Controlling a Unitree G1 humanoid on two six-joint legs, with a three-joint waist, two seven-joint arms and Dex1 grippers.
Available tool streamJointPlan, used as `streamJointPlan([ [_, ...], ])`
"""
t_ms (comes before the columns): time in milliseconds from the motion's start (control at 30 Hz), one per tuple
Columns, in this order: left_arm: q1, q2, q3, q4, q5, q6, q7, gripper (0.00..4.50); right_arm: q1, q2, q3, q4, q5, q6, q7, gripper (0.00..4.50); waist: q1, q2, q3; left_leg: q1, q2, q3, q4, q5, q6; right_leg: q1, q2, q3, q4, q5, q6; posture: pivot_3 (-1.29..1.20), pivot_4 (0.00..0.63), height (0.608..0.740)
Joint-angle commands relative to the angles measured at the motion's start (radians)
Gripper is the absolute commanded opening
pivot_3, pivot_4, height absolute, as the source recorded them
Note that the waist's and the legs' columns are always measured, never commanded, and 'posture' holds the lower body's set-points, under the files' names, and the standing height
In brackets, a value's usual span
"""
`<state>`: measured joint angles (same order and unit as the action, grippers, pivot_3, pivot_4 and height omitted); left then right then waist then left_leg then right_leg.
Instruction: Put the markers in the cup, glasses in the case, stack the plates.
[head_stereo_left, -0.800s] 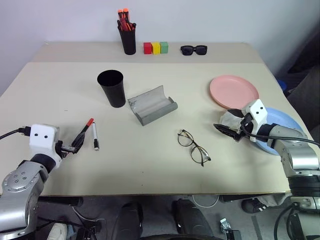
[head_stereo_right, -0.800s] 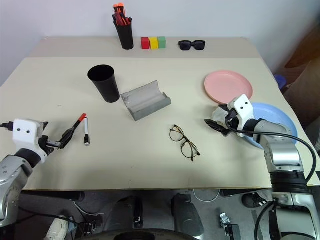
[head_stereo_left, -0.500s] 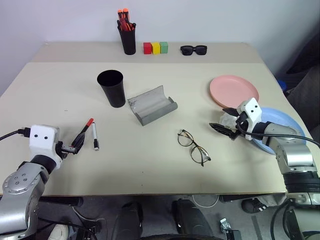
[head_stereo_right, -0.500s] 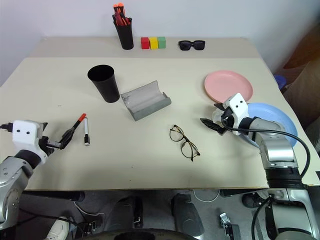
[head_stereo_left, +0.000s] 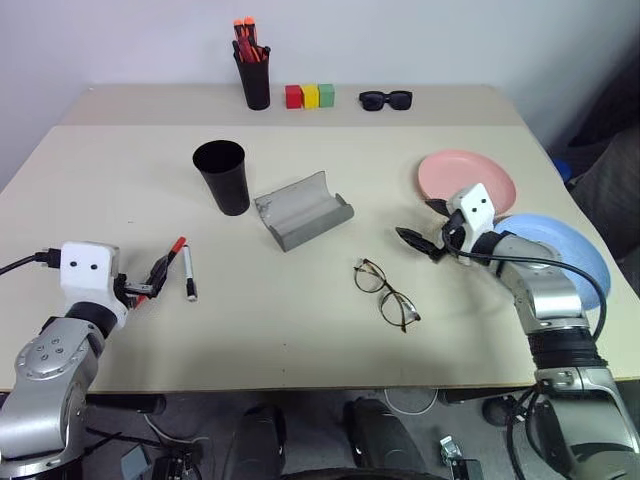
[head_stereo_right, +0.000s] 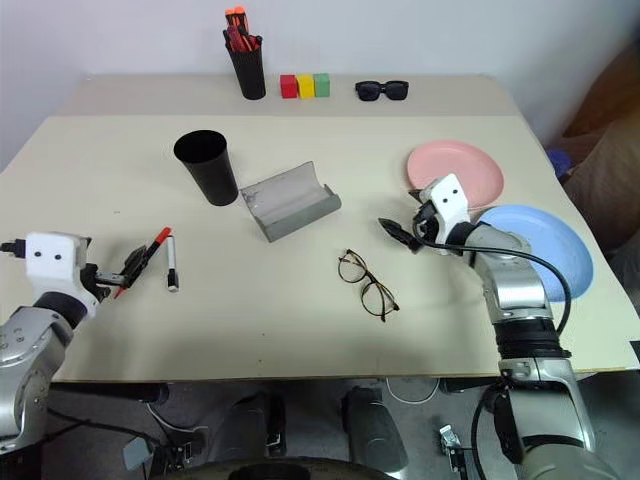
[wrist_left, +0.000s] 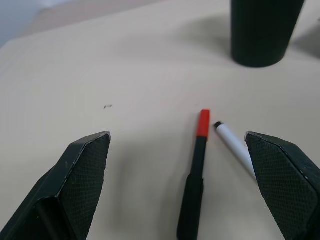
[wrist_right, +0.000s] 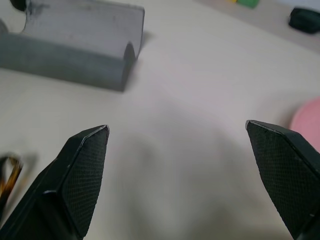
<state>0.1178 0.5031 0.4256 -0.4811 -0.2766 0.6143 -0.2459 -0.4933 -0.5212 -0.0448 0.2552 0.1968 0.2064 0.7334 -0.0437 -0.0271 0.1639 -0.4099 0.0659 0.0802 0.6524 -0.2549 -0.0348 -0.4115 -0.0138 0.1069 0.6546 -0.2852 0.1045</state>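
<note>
Black fingers of the left gripper stand spread wide and empty, the red-capped marker lying between them, the white marker just beside it, the cup at one o'clock. The right gripper gapes equally wide, holding nothing, glasses at seven o'clock, the case at ten.

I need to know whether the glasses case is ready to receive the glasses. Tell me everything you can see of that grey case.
The grey hard-shell clamshell glasses case lies open on the beige table, its two half-cylinder halves spread side by side, hollows up. The inside looks paler grey and scuffed, with nothing in it. It sits askew, between the black plastic cup and the wire-frame glasses, touching neither; only the table touches it.
</note>
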Motion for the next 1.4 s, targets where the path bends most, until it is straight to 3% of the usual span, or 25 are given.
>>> streamJointPlan([
  [33,-0.038,-0.029,-0.010,-0.018,0.009,0.046,0.052,4.44,-0.033,0.035,-0.009,-0.031,-0.017,-0.029,-0.070,4.50,0.001,0.000,0.000,0.000,0.000,0.000,0.000,0.000,0.000,0.000,0.000,0.000,0.000,0.000,0.000,0.00,0.150,0.725],
  [267,-0.094,-0.049,-0.052,0.001,0.019,0.178,0.096,4.44,0.064,0.100,0.093,-0.197,-0.085,-0.062,-0.117,4.50,-0.001,0.000,0.000,0.000,0.000,-0.001,0.000,0.000,0.000,0.000,0.000,0.000,0.001,0.000,0.000,0.00,0.150,0.725],
  [533,-0.207,-0.015,0.000,0.069,-0.028,0.388,0.080,4.44,0.193,0.144,0.240,-0.461,-0.005,0.049,-0.013,4.50,0.000,-0.001,0.000,0.000,0.000,-0.001,0.001,0.000,0.000,0.000,0.000,-0.001,0.001,0.000,0.000,0.00,0.150,0.725],
  [833,-0.328,0.071,-0.074,0.227,-0.012,0.467,0.039,4.44,0.185,0.186,0.283,-0.463,0.034,0.096,0.026,4.50,0.001,-0.002,-0.001,0.000,0.000,-0.002,0.001,0.000,0.000,0.001,0.000,-0.002,0.001,0.000,0.000,0.00,0.150,0.725],
  [933,-0.364,0.080,-0.088,0.287,-0.011,0.457,0.019,3.11,0.188,0.199,0.296,-0.463,0.022,0.093,0.020,4.50,0.001,-0.002,-0.001,0.000,0.000,-0.002,0.001,0.000,0.000,0.000,0.000,-0.002,0.001,0.000,0.000,0.00,0.150,0.725],
  [1133,-0.380,0.106,-0.121,0.353,0.000,0.432,-0.026,0.03,0.195,0.205,0.296,-0.475,0.015,0.100,-0.007,4.50,-0.001,-0.002,-0.001,0.001,0.000,-0.002,0.001,0.000,-0.001,0.000,0.001,-0.002,0.002,0.000,0.000,0.00,0.150,0.725],
  [1267,-0.393,0.099,-0.101,0.391,0.024,0.360,0.007,0.03,0.194,0.216,0.306,-0.475,-0.004,0.088,-0.038,4.50,0.000,-0.001,-0.002,0.001,0.000,-0.002,0.001,0.001,-0.001,0.000,0.001,-0.002,0.003,0.000,0.000,0.00,0.150,0.725],
  [1400,-0.456,0.045,-0.025,0.431,0.059,0.170,0.124,0.03,0.186,0.254,0.300,-0.462,-0.038,0.039,-0.099,4.50,0.001,-0.002,-0.001,0.001,0.000,-0.002,0.001,0.001,-0.001,0.000,0.000,-0.002,0.004,0.000,0.000,0.00,0.150,0.725],
])
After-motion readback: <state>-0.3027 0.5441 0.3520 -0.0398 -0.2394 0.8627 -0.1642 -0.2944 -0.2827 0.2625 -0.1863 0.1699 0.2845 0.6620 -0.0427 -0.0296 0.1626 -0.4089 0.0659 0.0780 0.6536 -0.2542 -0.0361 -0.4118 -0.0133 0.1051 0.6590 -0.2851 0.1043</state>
